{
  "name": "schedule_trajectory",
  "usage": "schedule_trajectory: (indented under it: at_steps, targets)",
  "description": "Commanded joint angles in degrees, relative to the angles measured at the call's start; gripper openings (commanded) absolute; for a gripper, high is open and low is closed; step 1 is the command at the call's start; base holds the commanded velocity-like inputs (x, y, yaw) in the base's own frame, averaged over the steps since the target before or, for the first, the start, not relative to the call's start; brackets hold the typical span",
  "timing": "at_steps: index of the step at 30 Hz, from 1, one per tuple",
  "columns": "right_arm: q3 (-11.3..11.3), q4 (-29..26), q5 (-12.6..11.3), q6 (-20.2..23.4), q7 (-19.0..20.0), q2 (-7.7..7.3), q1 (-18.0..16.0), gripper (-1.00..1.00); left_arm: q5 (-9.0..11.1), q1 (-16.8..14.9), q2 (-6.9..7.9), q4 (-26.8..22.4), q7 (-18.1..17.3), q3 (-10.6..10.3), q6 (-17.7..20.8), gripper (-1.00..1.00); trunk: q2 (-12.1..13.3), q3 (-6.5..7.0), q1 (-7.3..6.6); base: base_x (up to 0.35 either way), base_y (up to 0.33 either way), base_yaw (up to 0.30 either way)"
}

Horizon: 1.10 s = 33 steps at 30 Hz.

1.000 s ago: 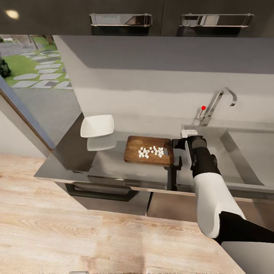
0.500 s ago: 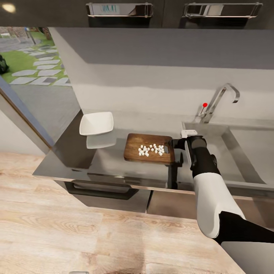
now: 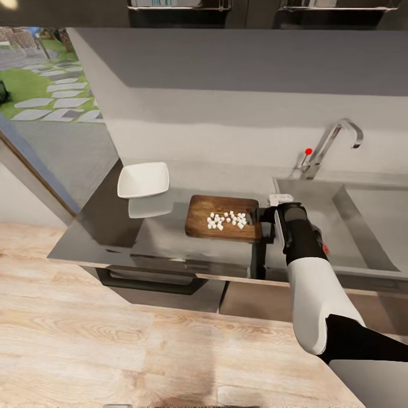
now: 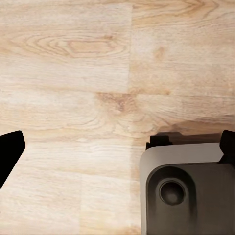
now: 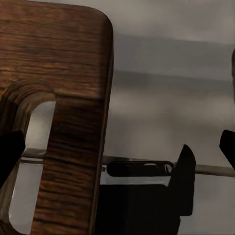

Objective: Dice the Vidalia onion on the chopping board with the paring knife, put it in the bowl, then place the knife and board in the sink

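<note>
1. The chopping board [image 3: 224,217] is seen lying flat on the grey surface [image 3: 164,241], just left of the sink [image 3: 345,226].
2. The Vidalia onion [image 3: 226,220], already diced into small white cubes, is scattered across the middle and 3 o'clock part of the board.
3. The white bowl [image 3: 143,179] is found at about 10 o'clock from the board, clearly apart from it, with its reflection visible in the glossy slab beneath it.
4. The right pincer [image 3: 262,217] is held at the board's 3 o'clock edge, level with the slot end; whether it is clamped on the board cannot be told from the head view.
5. In the right wrist view the board's slot hole and rounded corner [image 5: 73,98] are seen very close, with dark fingertips [image 5: 10,152] at the frame's sides, spread apart.
6. In the left wrist view the wooden floor [image 4: 73,73] and part of the robot's grey base [image 4: 188,188] are seen, with the left pincer's dark fingertips [image 4: 9,149] set wide apart.
7. The curved steel tap [image 3: 331,144] with its red knob is seen behind the basin at about 2 o'clock from the board.
</note>
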Motion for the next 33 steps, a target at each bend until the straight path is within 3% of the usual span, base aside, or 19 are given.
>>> schedule_trajectory:
  at_steps: [1, 16, 33]
  targets:
    - [-0.2, -0.1, 0.6, 0.2, 0.5, 0.07, -0.1, 1.00, 0.3, -0.1, -0.05, 0.2, 0.1, -0.5, -0.3, 1.00, -0.1, -0.18, 0.03, 0.000, 0.019, 0.000]
    - [-0.2, -0.1, 0.6, 0.2, 0.5, 0.07, -0.1, 1.00, 0.3, -0.1, -0.06, 0.2, 0.1, -0.5, -0.3, 1.00, -0.1, -1.49, 0.03, 0.000, 0.003, 0.000]
    - [-0.2, 0.1, 0.5, 0.2, 0.6, 0.16, -0.1, 1.00, 0.3, -0.1, -0.08, 0.2, 0.1, -0.5, -0.3, 1.00, -0.1, -1.58, 0.03, 0.000, 0.000, 0.000]
